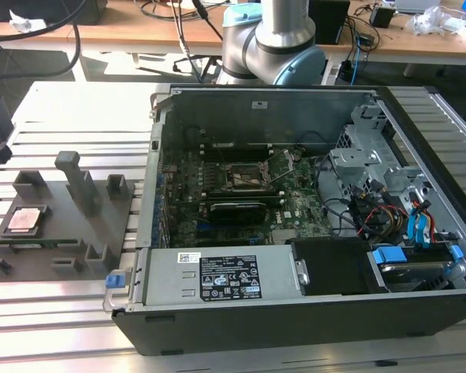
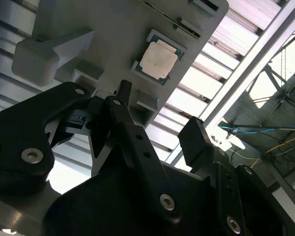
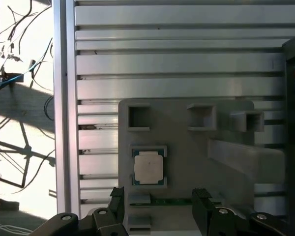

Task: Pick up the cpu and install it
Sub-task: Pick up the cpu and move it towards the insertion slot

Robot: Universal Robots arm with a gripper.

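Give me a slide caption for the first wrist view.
Open gripper hangs over the grey fixture plate, where the cpu lies, not yet picked up.

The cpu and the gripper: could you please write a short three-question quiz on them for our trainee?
1. True or false: the cpu is already seated inside the computer case.
2. Pick one. The gripper is: A) shut on the cpu; B) open and holding nothing; C) shut on a cable.
3. Fill the gap: in the exterior view, the grey holder on which the cpu lies stands on the ____ side of the computer case.

Key: 1 false, it lies on the grey holder outside the case. 2 B. 3 left, meaning the exterior view's left.
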